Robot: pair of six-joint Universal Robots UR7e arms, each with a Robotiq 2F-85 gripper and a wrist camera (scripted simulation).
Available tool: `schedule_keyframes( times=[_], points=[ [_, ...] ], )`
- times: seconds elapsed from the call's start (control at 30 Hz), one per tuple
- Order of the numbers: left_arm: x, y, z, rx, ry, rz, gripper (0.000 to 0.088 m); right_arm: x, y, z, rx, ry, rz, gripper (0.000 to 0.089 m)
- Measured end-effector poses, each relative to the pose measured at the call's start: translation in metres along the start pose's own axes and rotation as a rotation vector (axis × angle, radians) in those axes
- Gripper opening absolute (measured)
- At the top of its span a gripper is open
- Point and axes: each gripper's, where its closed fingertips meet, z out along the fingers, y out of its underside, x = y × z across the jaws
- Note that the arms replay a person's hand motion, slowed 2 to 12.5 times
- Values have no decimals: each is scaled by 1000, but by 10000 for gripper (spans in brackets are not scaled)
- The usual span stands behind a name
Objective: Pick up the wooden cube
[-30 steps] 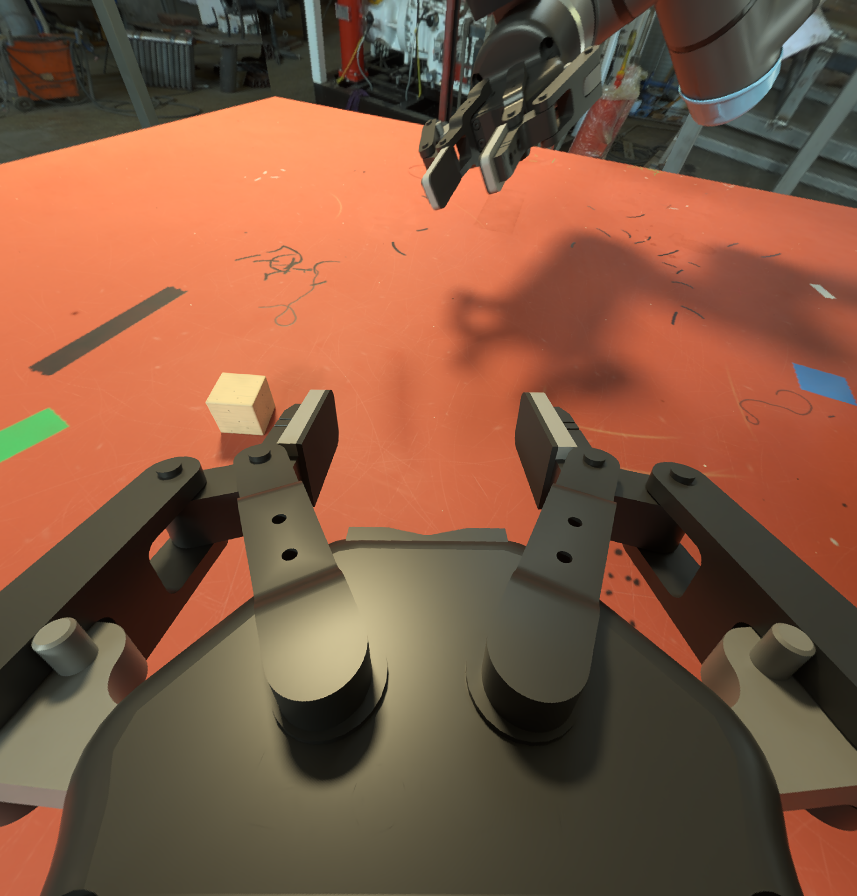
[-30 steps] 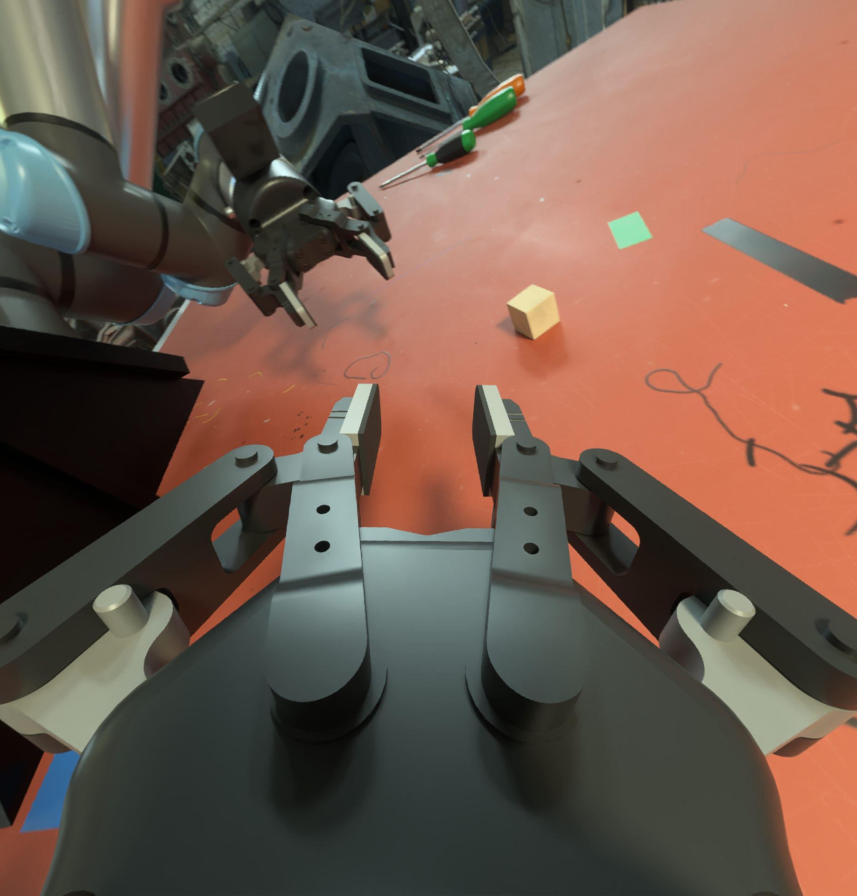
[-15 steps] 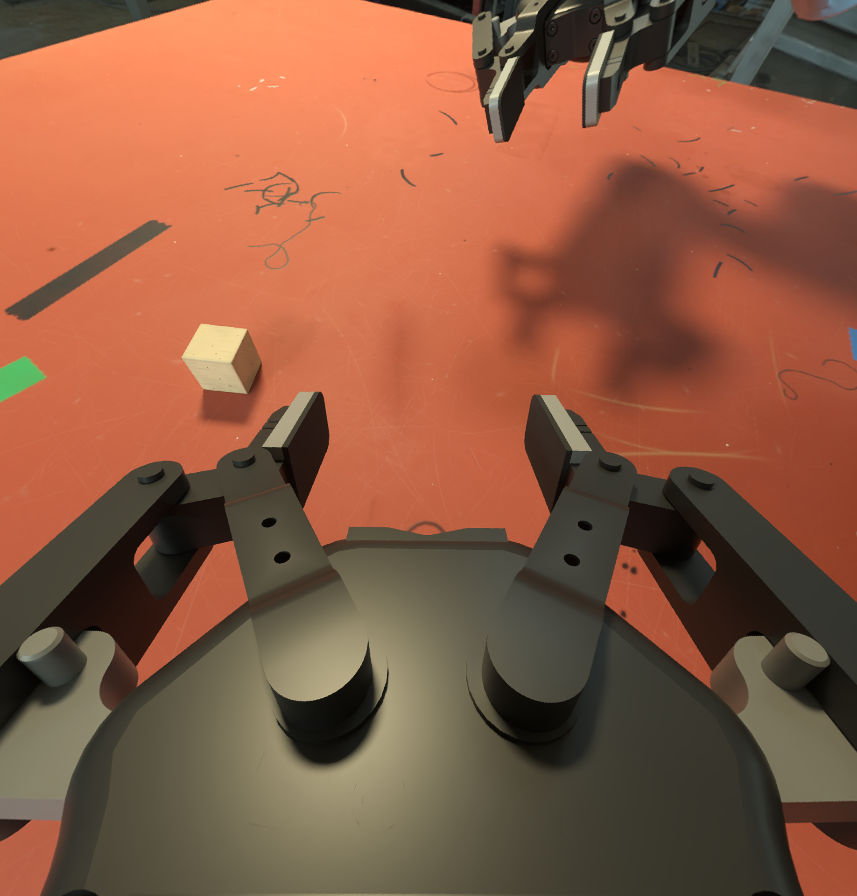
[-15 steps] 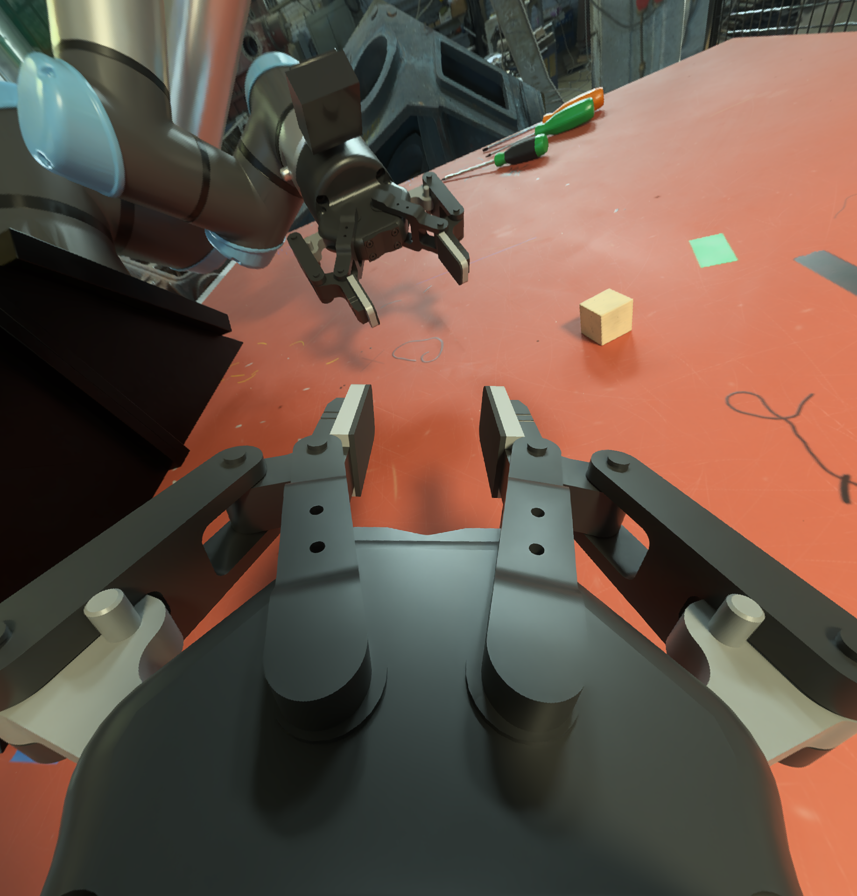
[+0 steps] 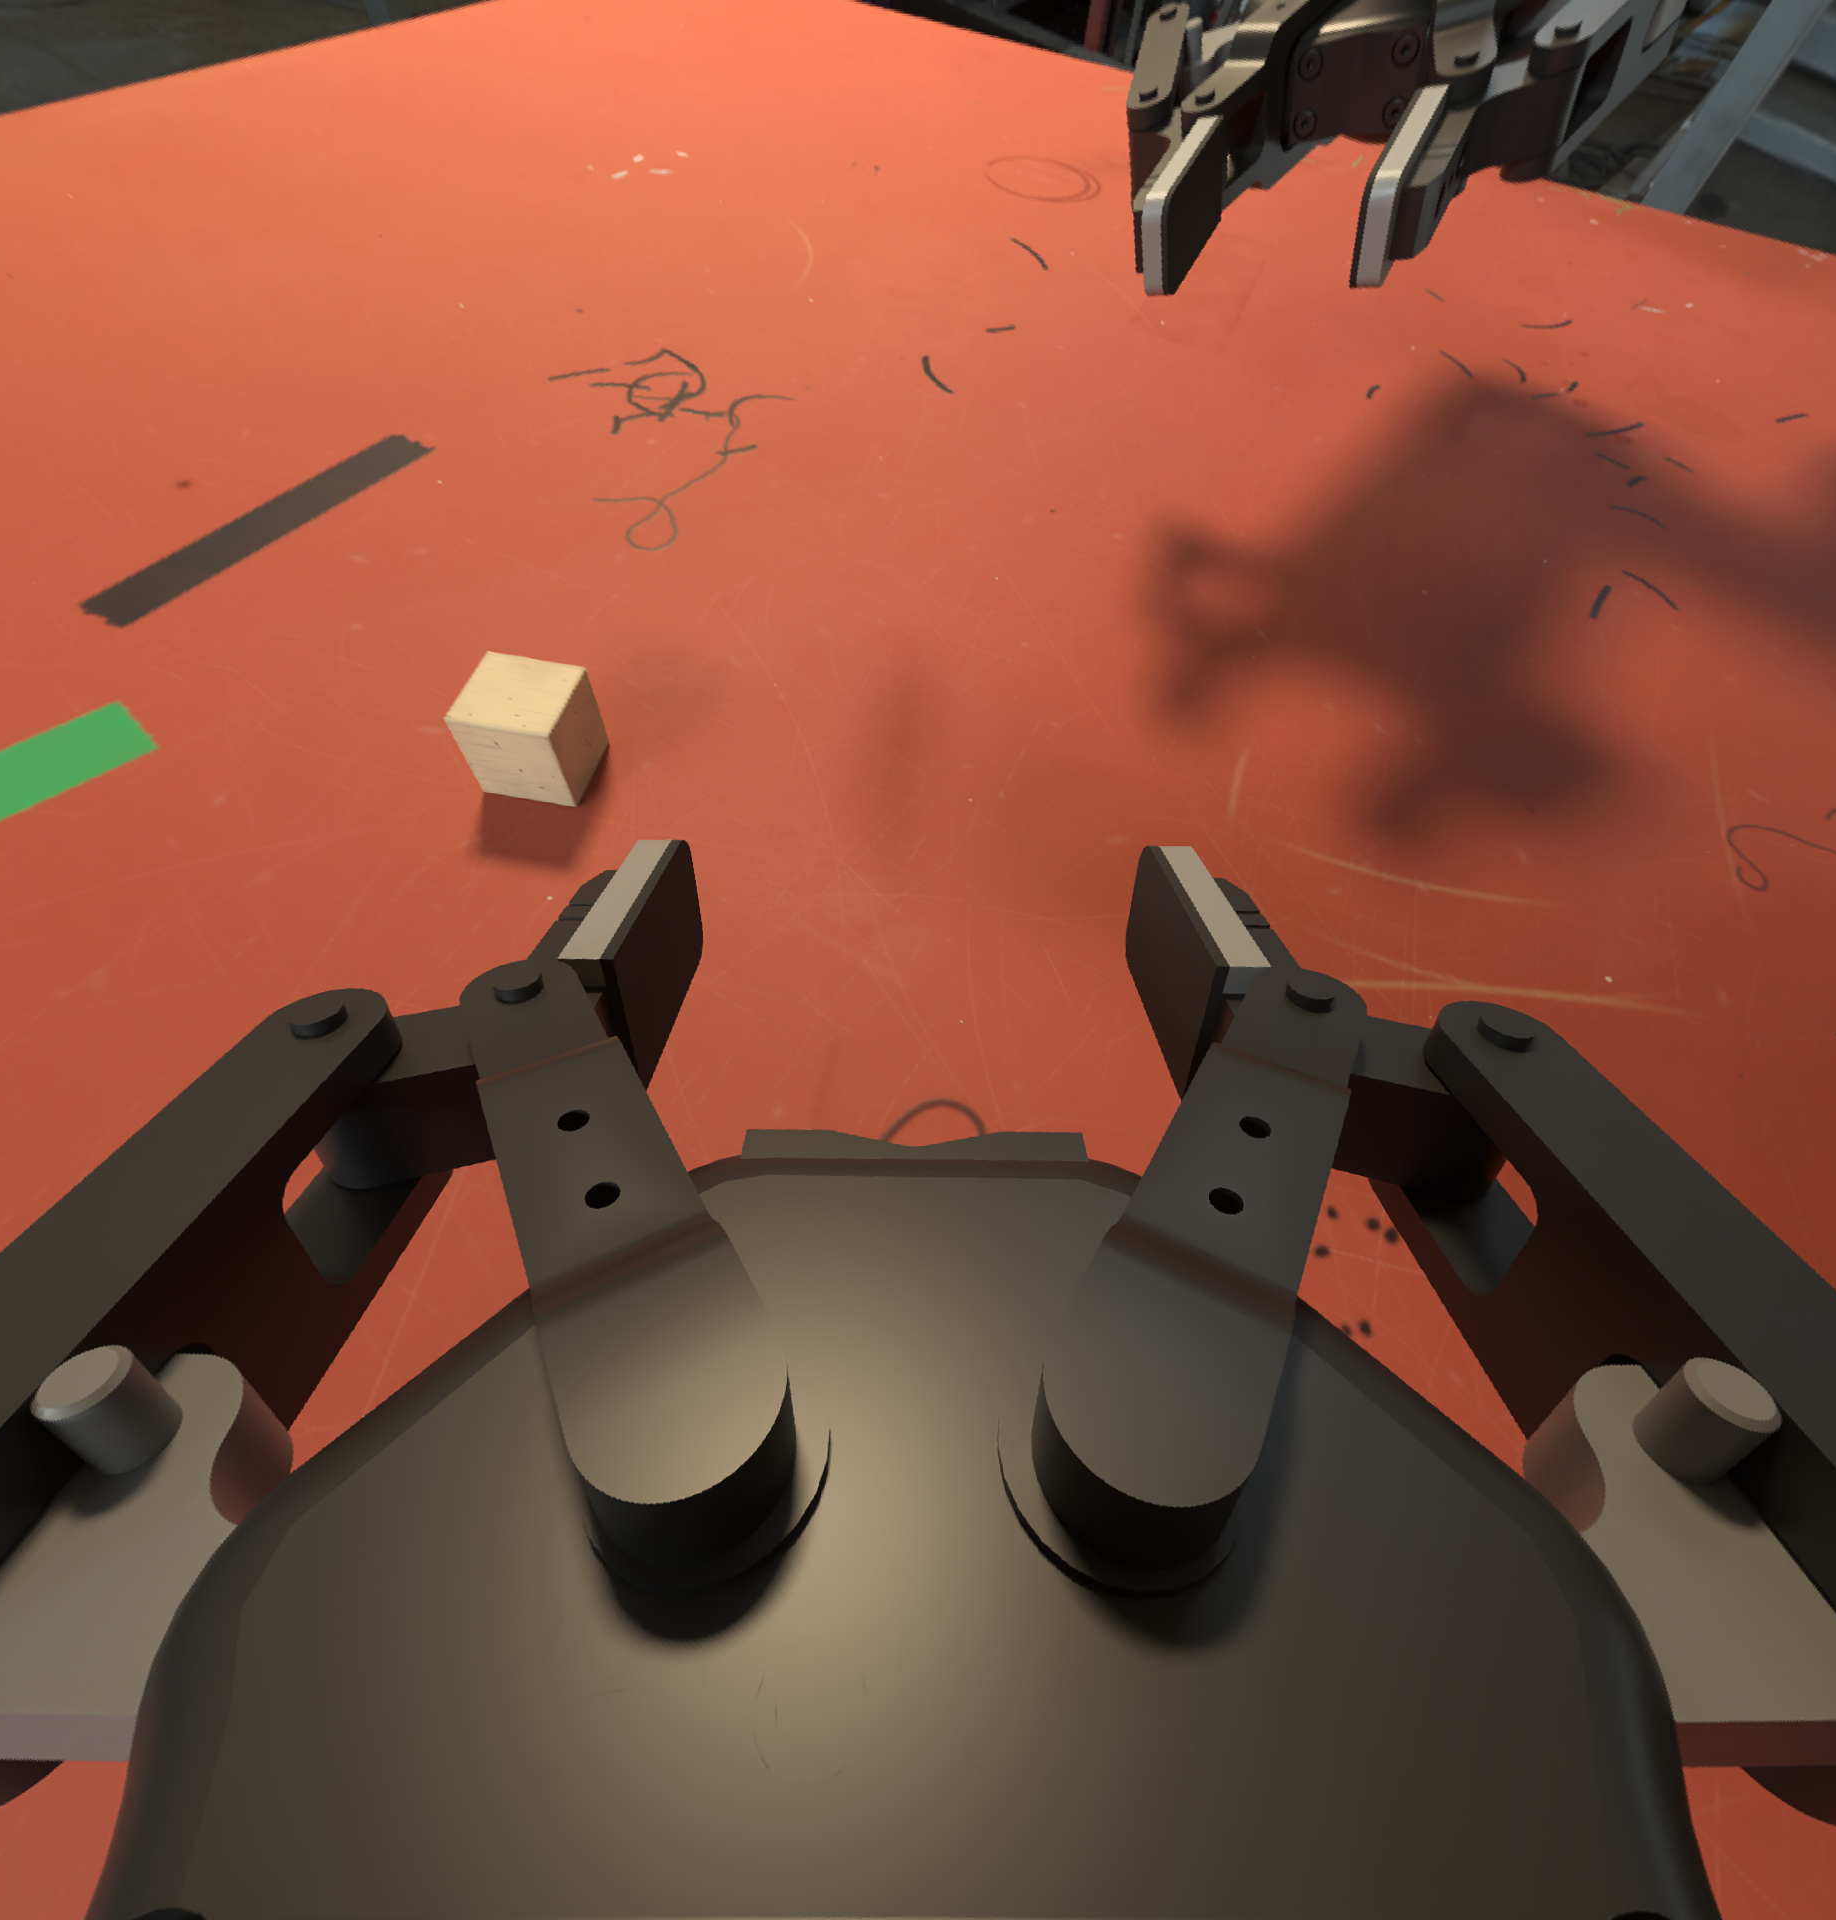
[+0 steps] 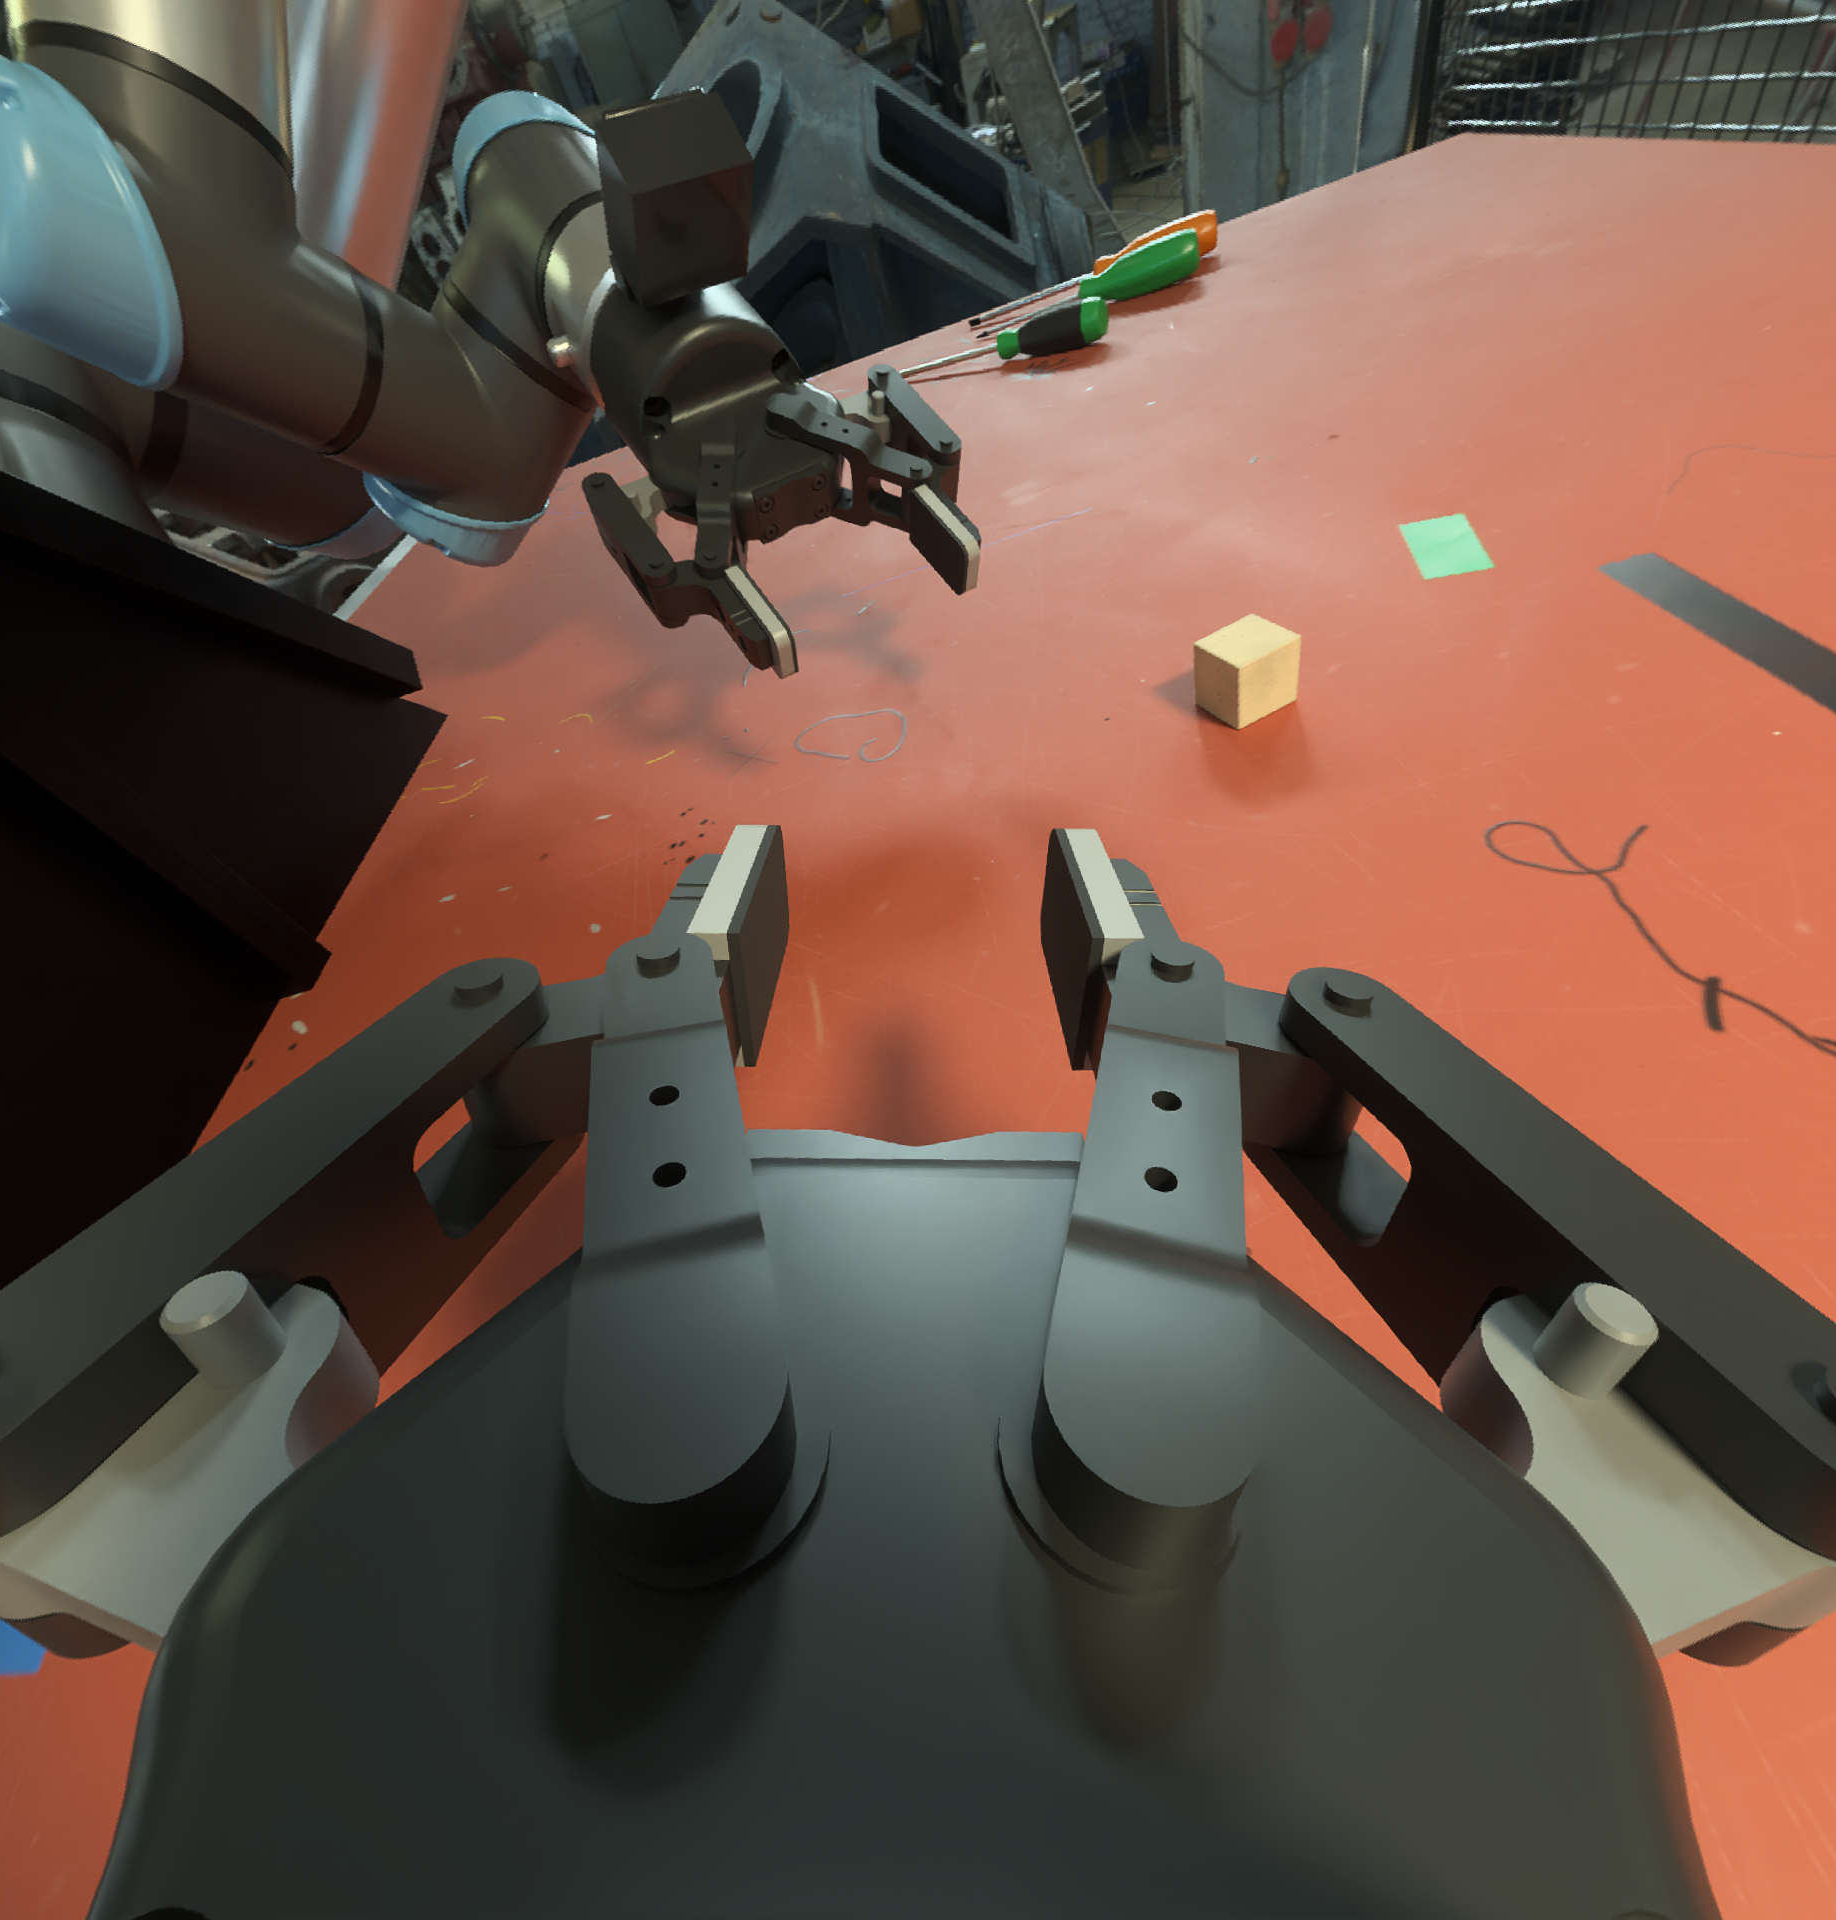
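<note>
A pale wooden cube (image 5: 527, 727) lies on the red table, ahead and to the left of my left gripper (image 5: 914, 914), which is open and empty above the table. The cube also shows in the right wrist view (image 6: 1246, 670), ahead and to the right of my right gripper (image 6: 914, 904), which is open and empty. The right gripper also shows far off at the top right of the left wrist view (image 5: 1278, 229). The left gripper hangs over the table at the upper left of the right wrist view (image 6: 862, 603).
Several screwdrivers (image 6: 1101, 291) lie at the far table edge. A black tape strip (image 5: 254, 530) and a green patch (image 5: 46, 764) mark the table left of the cube. A dark block (image 6: 114, 831) stands at the left. Scribbles (image 5: 675, 416) mark the surface.
My left gripper has tilted downward, so the cube now sits higher in its view. My right gripper has opened wider and turned, so the cube and left arm sit more to the right.
</note>
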Motion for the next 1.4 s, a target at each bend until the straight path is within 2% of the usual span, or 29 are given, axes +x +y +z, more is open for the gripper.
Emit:
schedule_keyframes(
  times=[0.1, 0.3, 0.6, 0.8, 1.03, 1.4],
  points=[
    [-6, -6, -5, 23, -12, 3, 728, 4, 0, -2, 8, 28, -5, 466],
    [-20, -26, -17, 92, -45, 30, 737, 19, -7, -10, 56, 112, -1, 566],
    [-42, -58, -35, 185, -100, 114, 741, 40, -32, -27, 168, 241, -25, 616],
    [-53, -78, -41, 261, -108, 172, 739, 50, -46, -34, 190, 291, -48, 637],
    [-63, -89, -35, 316, -77, 213, 717, 62, -57, -31, 149, 332, -81, 638],
    [-76, -77, -13, 323, -1, 193, 715, 87, -57, -22, 23, 372, -141, 645]
  ],
)
